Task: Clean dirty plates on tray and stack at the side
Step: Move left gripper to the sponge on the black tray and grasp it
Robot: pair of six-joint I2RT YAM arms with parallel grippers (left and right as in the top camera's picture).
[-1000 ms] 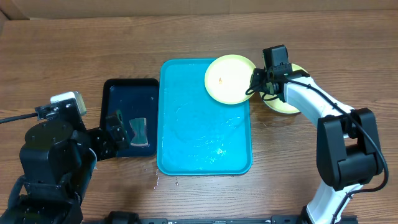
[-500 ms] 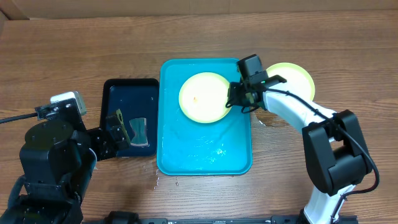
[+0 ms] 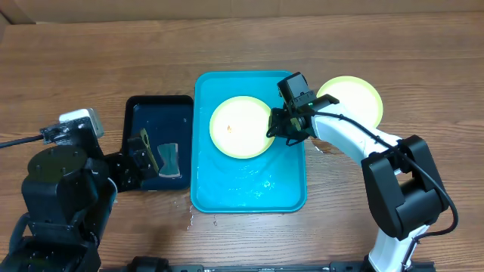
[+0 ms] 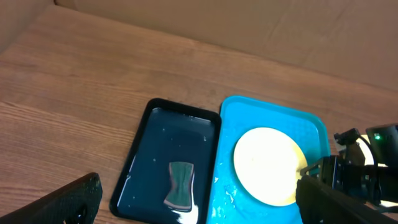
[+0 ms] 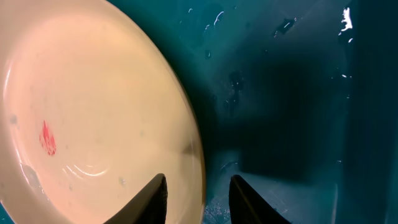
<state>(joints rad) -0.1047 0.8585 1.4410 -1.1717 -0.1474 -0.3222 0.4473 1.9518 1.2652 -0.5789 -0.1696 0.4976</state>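
Observation:
A pale lime-green plate (image 3: 240, 127) with a small orange-red smear (image 5: 46, 137) lies flat in the upper half of the turquoise tray (image 3: 249, 185). My right gripper (image 3: 274, 128) is at its right rim. In the right wrist view its jaws (image 5: 199, 196) are open and straddle the rim with a gap on each side. One finger is over the plate (image 5: 93, 106), the other over the wet tray floor (image 5: 280, 93). A second lime-green plate (image 3: 352, 97) rests on the table right of the tray, partly hidden by the right arm. My left gripper (image 3: 144, 156) hangs wide open over the navy tray.
A dark navy tray (image 3: 155, 113) left of the turquoise one holds water and a grey-green sponge (image 3: 171, 160), which also shows in the left wrist view as the sponge (image 4: 180, 183). Water drops lie on the wood near the turquoise tray's front left corner (image 3: 200, 219). A cardboard wall runs along the back.
The right gripper carried the smeared plate from the tray's top right corner leftward onto the tray floor, then its jaws parted. The left arm stayed still.

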